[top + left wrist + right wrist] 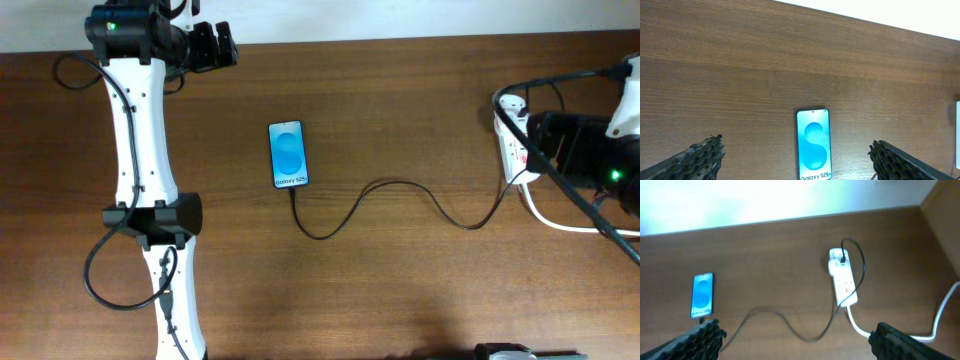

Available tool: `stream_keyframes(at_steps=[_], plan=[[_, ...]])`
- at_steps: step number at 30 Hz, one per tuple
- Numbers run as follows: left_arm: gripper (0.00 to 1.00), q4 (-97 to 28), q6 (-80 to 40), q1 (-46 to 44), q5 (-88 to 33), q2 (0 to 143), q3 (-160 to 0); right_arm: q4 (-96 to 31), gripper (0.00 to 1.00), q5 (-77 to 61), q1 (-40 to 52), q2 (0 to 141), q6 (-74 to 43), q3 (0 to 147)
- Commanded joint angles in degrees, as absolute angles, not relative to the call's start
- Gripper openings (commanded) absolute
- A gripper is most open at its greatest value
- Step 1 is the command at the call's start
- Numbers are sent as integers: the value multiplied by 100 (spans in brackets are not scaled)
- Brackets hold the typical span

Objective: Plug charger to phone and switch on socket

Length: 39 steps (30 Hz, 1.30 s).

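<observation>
The phone (288, 154) lies flat mid-table, its blue screen lit with dark text at the near end. It also shows in the left wrist view (814, 145) and the right wrist view (703, 294). The thin black charger cable (400, 184) snakes from the phone's near end, where its tip meets the edge, to the white socket strip (511, 150) at the right. The socket also shows in the right wrist view (844, 278); its switch state cannot be read. My left gripper (222, 46) (795, 146) is open and empty, far from the phone. My right gripper (542, 136) (797, 327) is open and empty, above the socket.
The socket's thick white cord (560, 222) loops off toward the right edge and shows in the right wrist view (860, 322). The left arm (140, 150) stretches along the table's left side. The table's far edge meets a white wall.
</observation>
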<state>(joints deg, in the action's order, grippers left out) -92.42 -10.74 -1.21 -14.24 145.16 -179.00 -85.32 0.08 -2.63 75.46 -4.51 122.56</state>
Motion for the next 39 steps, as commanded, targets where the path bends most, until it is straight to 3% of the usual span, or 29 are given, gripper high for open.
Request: stream_keyframes(at_steps=[1, 8, 17, 27, 36, 39], plan=[[99, -9251, -1085, -134, -1367, 14387, -17917, -7966, 98, 93, -220, 7408, -303, 11802], [99, -9251, -1085, -134, -1367, 14387, -17917, -4626, 98, 62, -204, 5948, -172, 8621], [99, -9251, -1085, -134, -1367, 14387, -17917, -1406, 98, 25, 102, 3999, 115, 4746], [99, -9251, -1085, -134, -1367, 14387, -17917, 172, 98, -148, 150, 1780, 563, 2082], [99, -9251, -1085, -134, -1367, 14387, -17917, 467, 98, -180, 150, 932, 607, 1114], [99, -9251, -1085, -134, -1367, 14387, -17917, 469, 98, -685, 150, 744, 1354, 963]])
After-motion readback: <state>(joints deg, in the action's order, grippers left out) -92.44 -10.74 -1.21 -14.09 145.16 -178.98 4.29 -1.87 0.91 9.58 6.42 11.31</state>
